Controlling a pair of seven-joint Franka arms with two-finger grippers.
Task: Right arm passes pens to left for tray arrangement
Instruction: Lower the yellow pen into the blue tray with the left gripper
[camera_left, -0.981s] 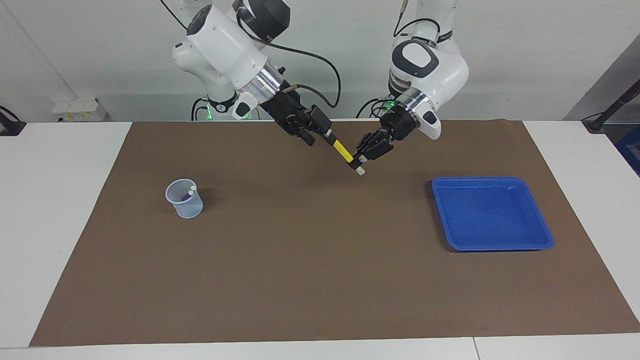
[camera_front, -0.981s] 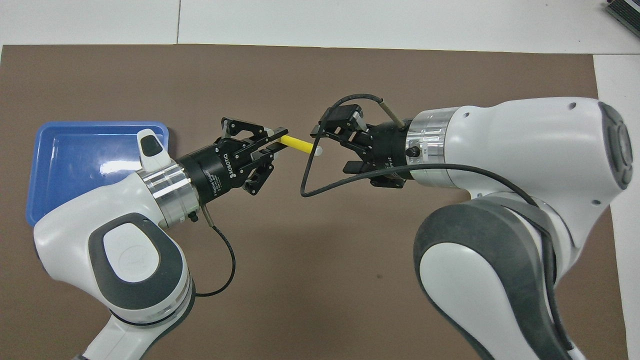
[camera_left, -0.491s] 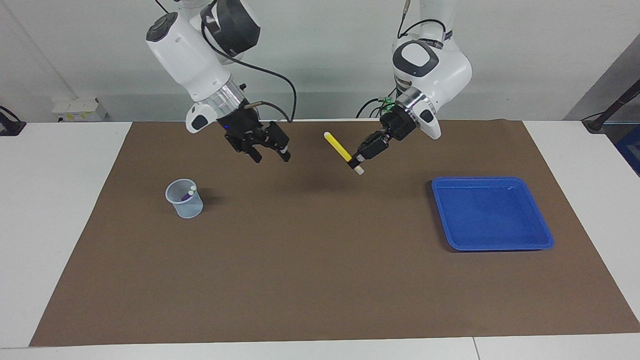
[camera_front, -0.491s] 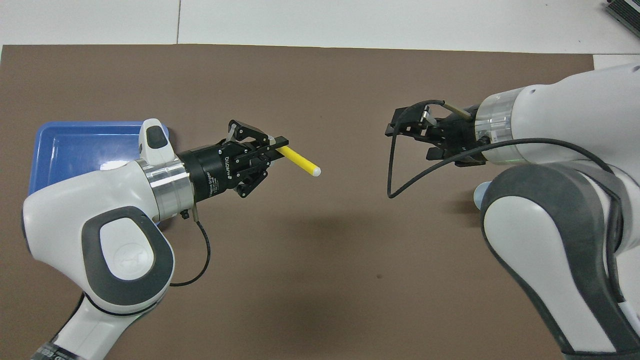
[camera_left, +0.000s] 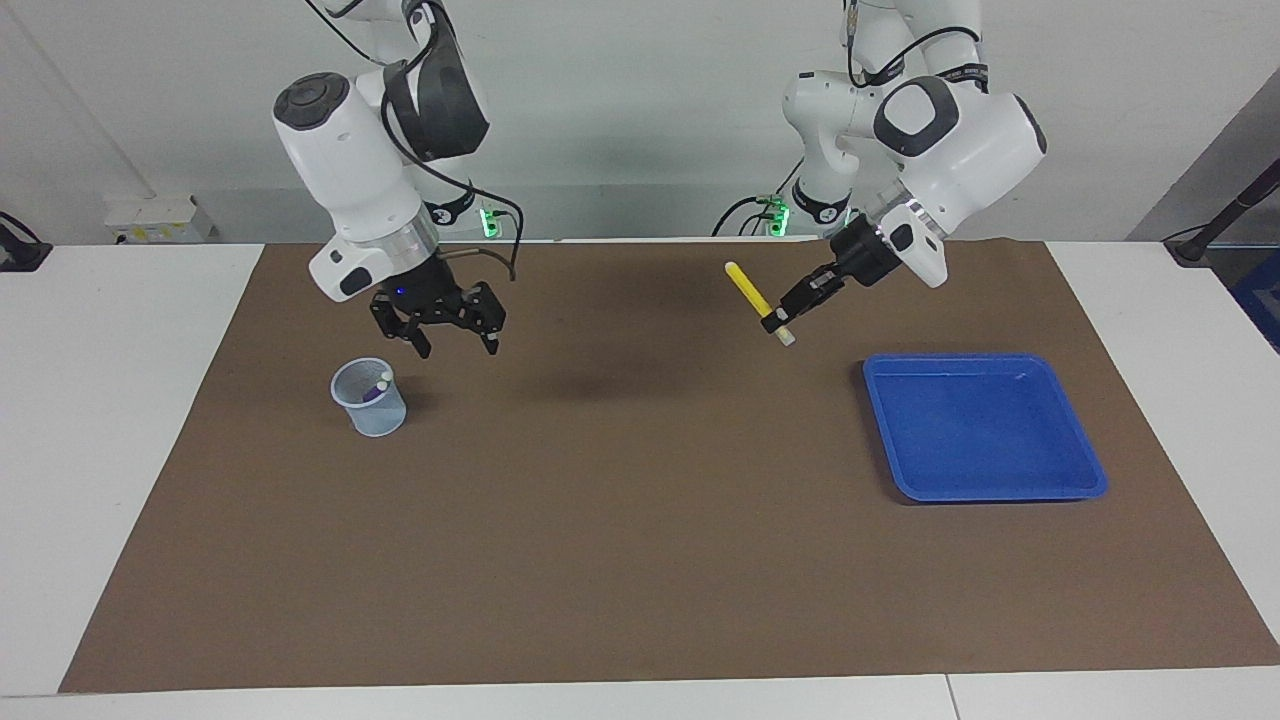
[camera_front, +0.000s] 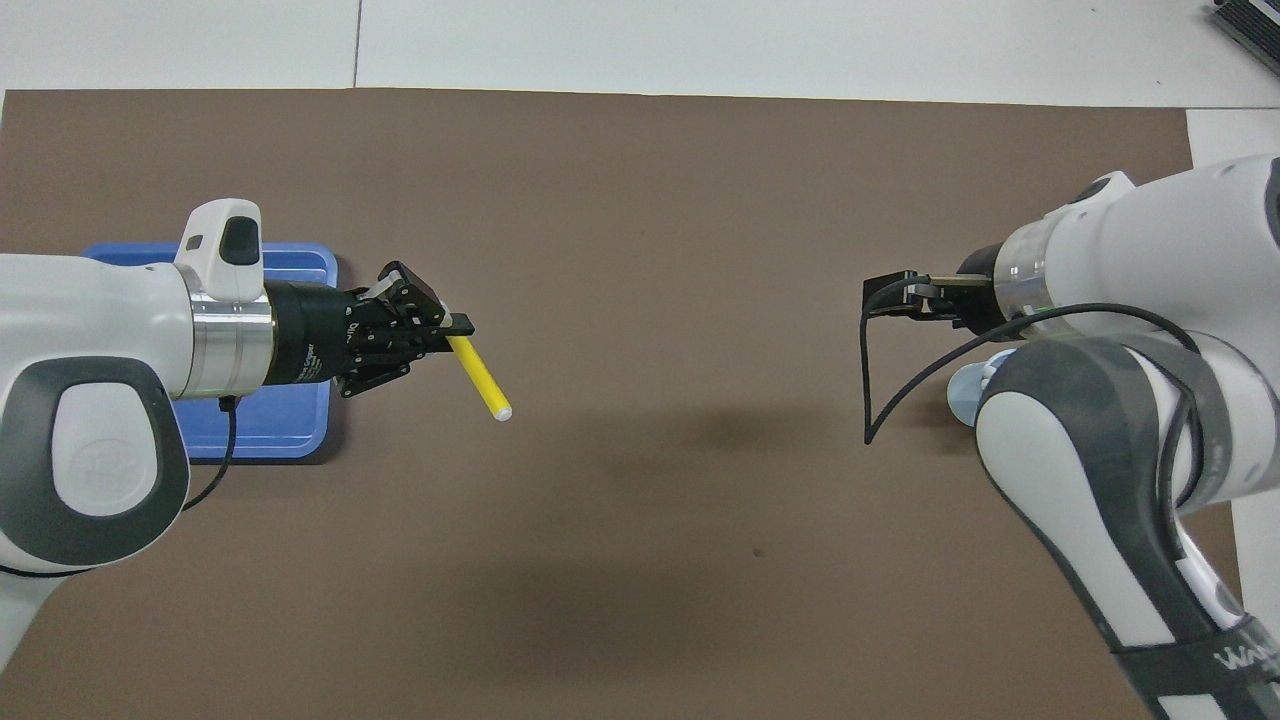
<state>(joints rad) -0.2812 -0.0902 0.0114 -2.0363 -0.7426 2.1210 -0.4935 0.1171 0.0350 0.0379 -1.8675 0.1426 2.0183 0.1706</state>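
Brown mat (camera_left: 640, 520) lies open; left pincer (camera_left: 779, 327) clamps yellow pen (camera_left: 748, 291), right pincer (camera_left: 455, 340) spread.

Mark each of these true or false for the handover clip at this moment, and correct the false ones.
1. The left gripper holds the yellow pen. True.
2. The yellow pen lies in the blue tray. False: it is in the air over the brown mat, and no pen is seen in the tray.
3. The right gripper is open with nothing in it. True.
4. The right gripper is over the tray. False: it is above the mat beside the mesh cup.
5. The cup is empty. False: a purple pen and pale pen tips show inside.
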